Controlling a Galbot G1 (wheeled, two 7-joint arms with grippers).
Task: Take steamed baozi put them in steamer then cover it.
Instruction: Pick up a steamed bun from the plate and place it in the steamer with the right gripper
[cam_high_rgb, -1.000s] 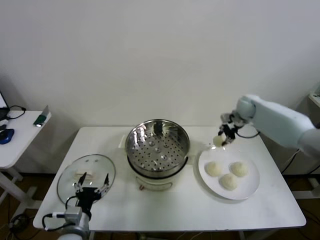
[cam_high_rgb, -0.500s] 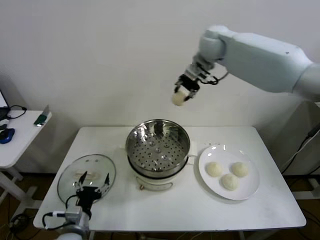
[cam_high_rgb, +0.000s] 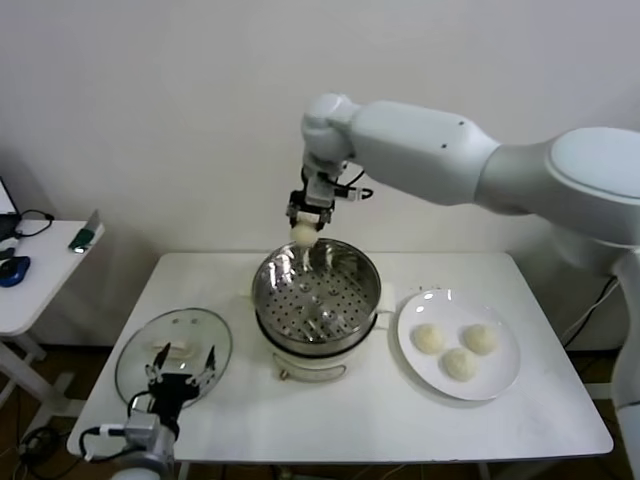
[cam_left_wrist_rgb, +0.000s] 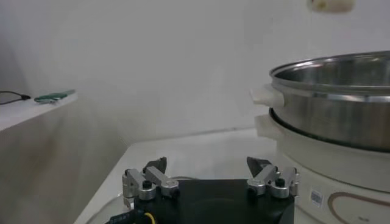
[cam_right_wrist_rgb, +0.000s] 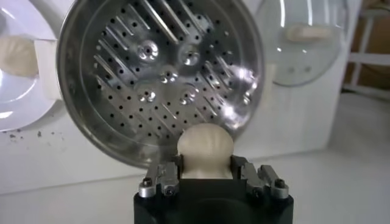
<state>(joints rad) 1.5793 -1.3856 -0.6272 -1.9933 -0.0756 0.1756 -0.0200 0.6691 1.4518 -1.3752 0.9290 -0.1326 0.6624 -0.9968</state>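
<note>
Right wrist view makes it pretty obvious what's going on: the right gripper (cam_right_wrist_rgb: 206, 172) has its fingers squeezed in on one steamed baozi (cam_right_wrist_rgb: 205, 148), pinching it from both sides so the bun sticks out past the fingertips and can drop straight down. Below it you're looking right into the steamer (cam_right_wrist_rgb: 159, 79), whose perforated tray has nothing on it yet. From the head view that gripper (cam_high_rgb: 304, 226) hangs over the far rim of the pot, bun not quite centred, so I'd guess it needs to come in and down a bit before letting go.

The steamer (cam_high_rgb: 316, 300) sits mid-desk, which makes sense since both arms can reach it. Three more buns (cam_high_rgb: 458, 350) wait on a white plate (cam_high_rgb: 501, 381) just beside it toward the desk's right edge, close to the arm doing the fetching.

The cover (cam_high_rgb: 175, 350) lies flat near the front left corner, handle up. The left gripper (cam_high_rgb: 181, 378) is parked right over it with fingers spread wide, holding nothing, presumably ready for the covering step.
</note>
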